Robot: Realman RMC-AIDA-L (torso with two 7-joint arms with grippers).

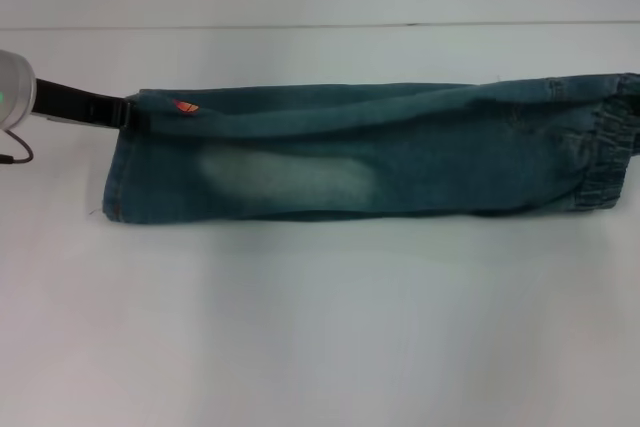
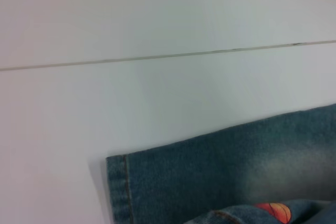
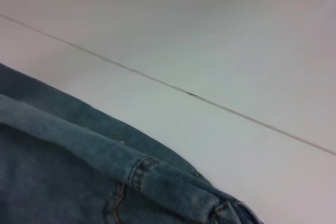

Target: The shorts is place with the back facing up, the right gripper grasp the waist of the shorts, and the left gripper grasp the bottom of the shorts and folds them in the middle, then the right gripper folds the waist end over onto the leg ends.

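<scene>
The denim shorts (image 1: 370, 152) lie folded lengthwise into a long band across the table. The leg ends (image 1: 125, 172) are at the left and the elastic waist (image 1: 605, 152) is at the right. My left gripper (image 1: 122, 110) reaches in from the left and is shut on the far corner of the leg ends, beside an orange patch (image 1: 185, 105). The left wrist view shows the hem (image 2: 118, 187) and that patch (image 2: 275, 211). A dark tip of my right gripper (image 1: 633, 84) shows at the waist's far corner. The right wrist view shows the waist seam (image 3: 139, 174).
The white table (image 1: 320, 327) stretches wide in front of the shorts. A thin seam line (image 1: 300, 26) runs across it behind them. My left arm (image 1: 15, 97) comes in at the left edge.
</scene>
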